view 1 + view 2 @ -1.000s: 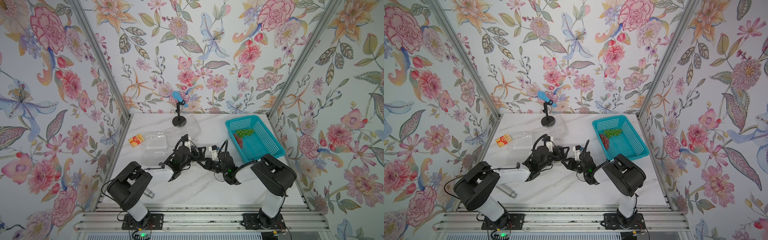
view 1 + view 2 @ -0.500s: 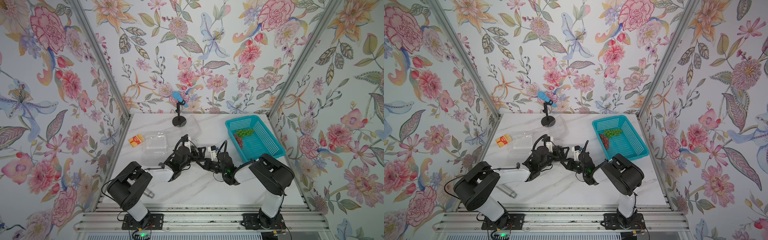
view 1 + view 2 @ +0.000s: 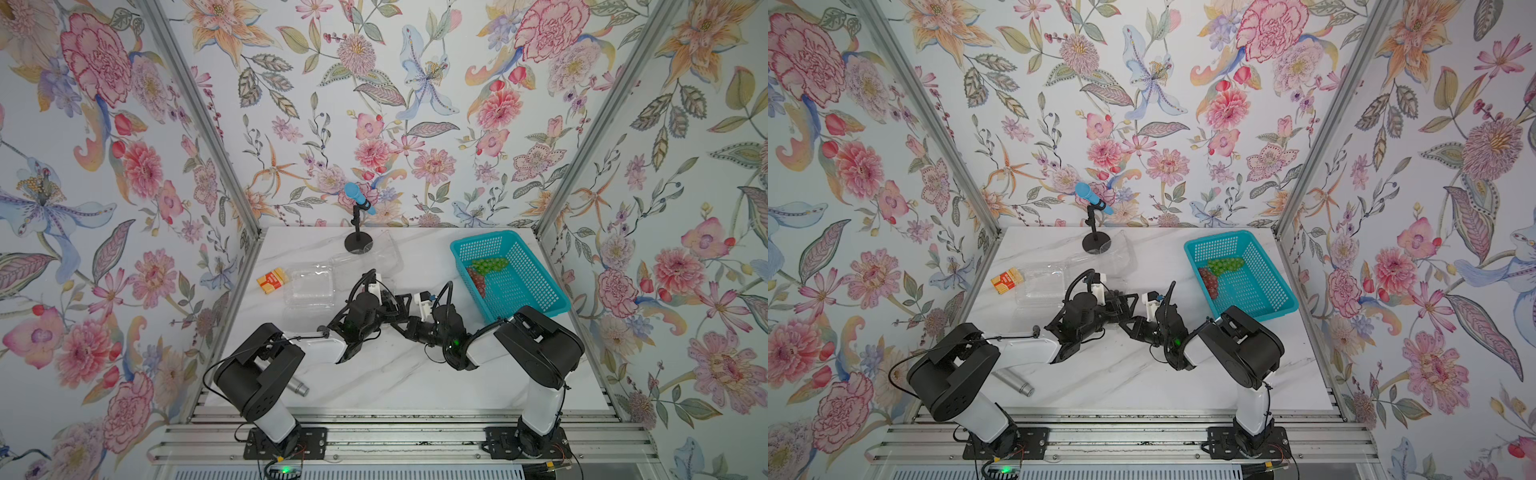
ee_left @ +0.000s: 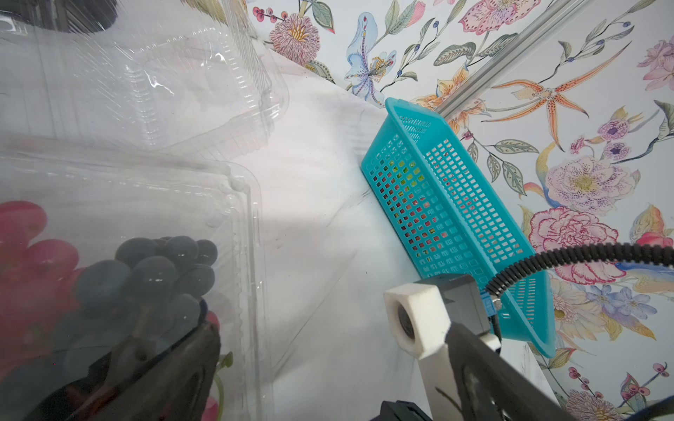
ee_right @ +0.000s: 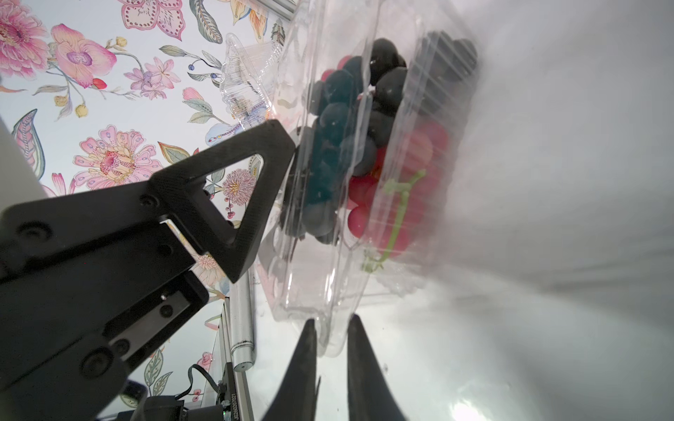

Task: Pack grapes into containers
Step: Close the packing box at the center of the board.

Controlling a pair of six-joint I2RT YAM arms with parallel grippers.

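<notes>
Clear plastic filled the space ahead of the right gripper point(image 5: 330, 350), which was clenched on the rim flange of a clamshell container point(image 5: 321, 291). Dark grapes point(image 5: 339, 120) and red grapes point(image 5: 412, 204) lay inside it, just beyond the fingertips. The left gripper point(image 3: 390, 302) stood spread wide, one finger point(image 5: 237, 189) against the container's side. Green grapes point(image 3: 490, 264) sat in a teal basket point(image 3: 536, 299), well apart from both grippers.

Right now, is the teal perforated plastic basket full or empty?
Partly filled: the teal perforated plastic basket holds a green grape bunch and a red grape bunch near one wall; its remaining floor is bare.
</notes>
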